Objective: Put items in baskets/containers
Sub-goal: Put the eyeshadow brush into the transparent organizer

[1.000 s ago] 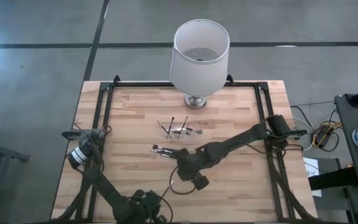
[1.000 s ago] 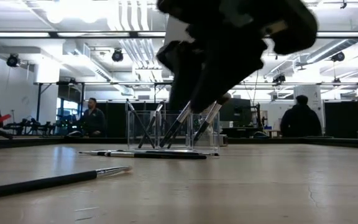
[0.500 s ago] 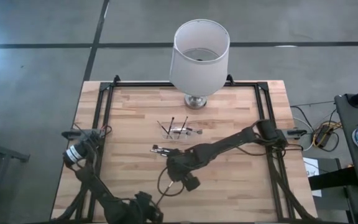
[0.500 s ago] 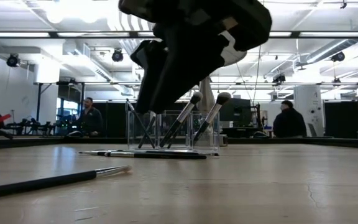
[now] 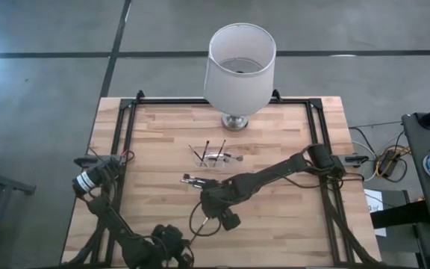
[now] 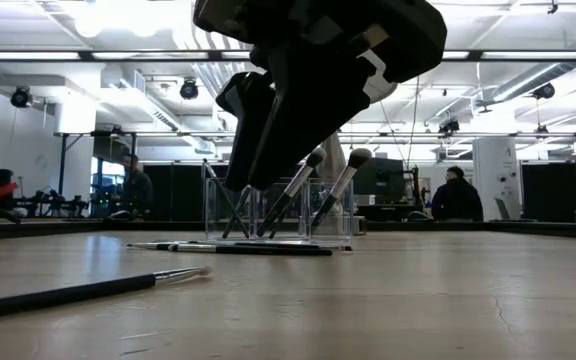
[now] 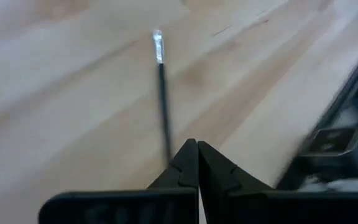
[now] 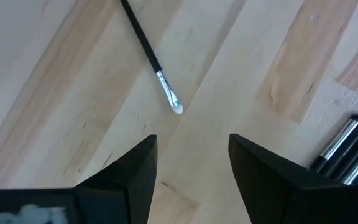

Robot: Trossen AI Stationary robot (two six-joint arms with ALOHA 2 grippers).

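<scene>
The right gripper [image 8: 191, 165], fingers part open and empty, hung over the table with a loose brush [image 8: 149, 55] just ahead, its long axis running diagonally away, pale tip nearest the fingers.

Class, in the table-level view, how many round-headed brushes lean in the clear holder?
2 round-headed brushes: one mid-holder, one right of it, in the clear holder; the right gripper may hide others.

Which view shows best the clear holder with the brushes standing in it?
The low view: the clear holder stands side-on with brushes leaning inside. The high view shows it small; both wrist views miss it.
</scene>
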